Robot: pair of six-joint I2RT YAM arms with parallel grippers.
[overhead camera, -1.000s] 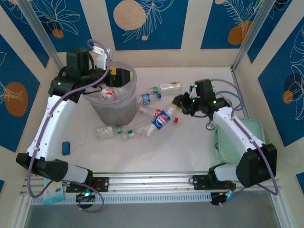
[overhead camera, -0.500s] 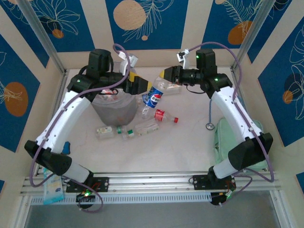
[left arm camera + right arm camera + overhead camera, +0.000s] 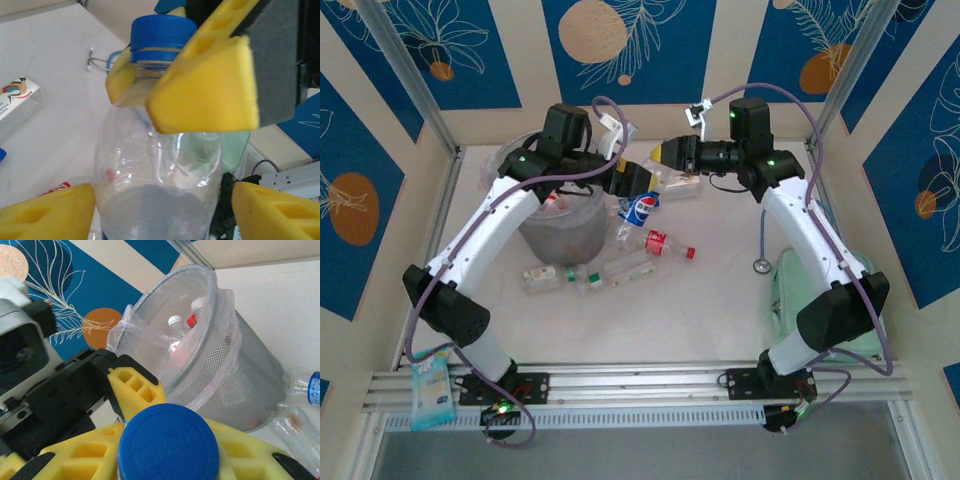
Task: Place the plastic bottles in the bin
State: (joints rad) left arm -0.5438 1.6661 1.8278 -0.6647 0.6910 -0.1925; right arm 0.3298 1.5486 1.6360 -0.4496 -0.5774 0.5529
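1. Holding blue-capped bottle (image 3: 638,208) by the neck in clamped right tool (image 3: 155,80), mid-air beside the bin (image 3: 565,235).
2. Straddling its body with left tool (image 3: 162,210), parted, no grip.
3. Guessing light, crushy, slick; best grabbed at neck.

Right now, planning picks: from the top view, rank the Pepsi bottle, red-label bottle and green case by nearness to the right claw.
1. Pepsi bottle, held in the right claw.
2. Red-label bottle, lying mid-table.
3. Green case, near right edge.
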